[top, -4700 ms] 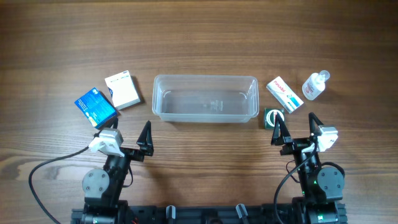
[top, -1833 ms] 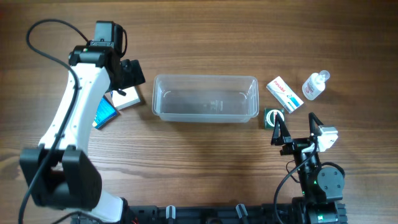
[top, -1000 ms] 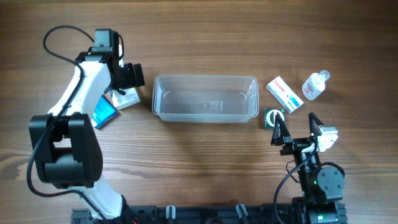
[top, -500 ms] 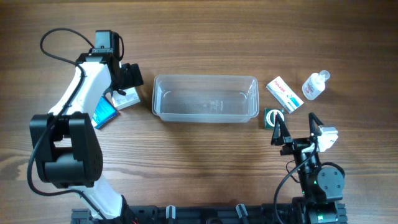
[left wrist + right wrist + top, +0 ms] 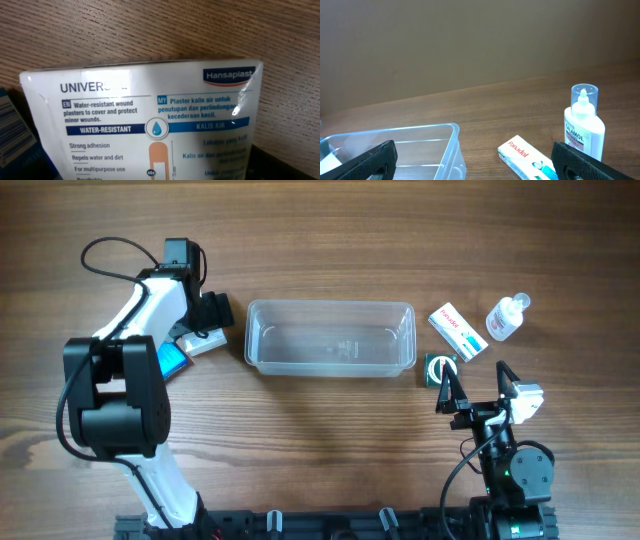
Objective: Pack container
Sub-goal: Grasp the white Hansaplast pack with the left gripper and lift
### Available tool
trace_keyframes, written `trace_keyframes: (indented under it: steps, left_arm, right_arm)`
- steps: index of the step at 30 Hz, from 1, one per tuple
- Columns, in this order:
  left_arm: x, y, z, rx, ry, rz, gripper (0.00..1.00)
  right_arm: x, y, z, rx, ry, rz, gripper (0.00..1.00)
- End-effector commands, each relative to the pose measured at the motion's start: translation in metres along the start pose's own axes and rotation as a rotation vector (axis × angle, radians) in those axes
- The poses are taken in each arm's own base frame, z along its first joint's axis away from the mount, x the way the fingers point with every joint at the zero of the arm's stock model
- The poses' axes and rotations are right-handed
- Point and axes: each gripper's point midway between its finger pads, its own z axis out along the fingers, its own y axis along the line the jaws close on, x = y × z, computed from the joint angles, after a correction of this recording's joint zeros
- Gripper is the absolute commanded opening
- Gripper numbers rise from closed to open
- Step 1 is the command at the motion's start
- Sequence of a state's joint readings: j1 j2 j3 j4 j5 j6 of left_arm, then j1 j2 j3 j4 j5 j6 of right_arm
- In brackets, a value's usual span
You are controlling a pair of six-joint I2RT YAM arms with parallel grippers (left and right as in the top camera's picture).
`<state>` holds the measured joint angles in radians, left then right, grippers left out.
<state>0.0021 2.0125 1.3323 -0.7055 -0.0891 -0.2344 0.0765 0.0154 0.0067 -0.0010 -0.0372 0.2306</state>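
— Left gripper (image 5: 210,315) was down over the white box (image 5: 145,120), right? Was it open?

— I could not tell. Its camera saw mostly the box, very close, with words about plasters on it. No fingers showed well. From above, the gripper was a black lump over the box's far end.

— Did it touch the box?

— It looked right on top of it, but I could not tell if they touched.

— And the right gripper (image 5: 475,388)?

— Wide open, holding nothing. It hung near its own base. A little green thing (image 5: 438,367) sat just in front of its left finger.

— What was the table (image 5: 320,450) like?

— Brown wood, with lines running side to side. Behind it stood a plain brown wall (image 5: 470,40).

— Where was the container (image 5: 330,372)?

— In the middle of the table, flat on the wood, open side up. Its long side ran left to right.

— What lay next to it?

— The white box was just beside its left end, with a blue box (image 5: 170,360) right next to that one. Near its right end lay a Panadol box (image 5: 458,331). Past that stood a small bottle (image 5: 507,317), upright.
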Motion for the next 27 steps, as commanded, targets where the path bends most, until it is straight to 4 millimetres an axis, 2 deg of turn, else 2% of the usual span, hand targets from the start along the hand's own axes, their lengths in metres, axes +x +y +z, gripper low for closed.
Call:
trace_keyframes:
  steps: [1,3,8,18,22,27]
  left_arm:
    - [0.001,0.005,0.003,-0.02,0.001,-0.015,0.9]
    - [0.0,0.009,0.002,-0.046,-0.007,-0.015,0.85]
    - [-0.001,0.017,0.001,-0.089,-0.015,-0.014,0.81]
    - [-0.011,0.015,-0.017,-0.072,-0.066,-0.021,0.8]
    - [-0.025,0.012,-0.048,-0.045,-0.146,-0.029,0.82]
    - [-0.034,0.0,-0.102,0.072,-0.247,-0.037,0.83]
  right_arm:
    - [0.0,0.002,0.0,-0.012,-0.003,0.008,1.0]
    - [0.0,0.002,0.0,-0.012,-0.003,0.008,1.0]
    - [0.0,0.002,0.0,-0.012,-0.003,0.008,1.0]
    - [0.0,0.002,0.0,-0.012,-0.003,0.008,1.0]
    - [0.0,0.002,0.0,-0.012,-0.003,0.008,1.0]
    - [0.0,0.002,0.0,-0.012,-0.003,0.008,1.0]
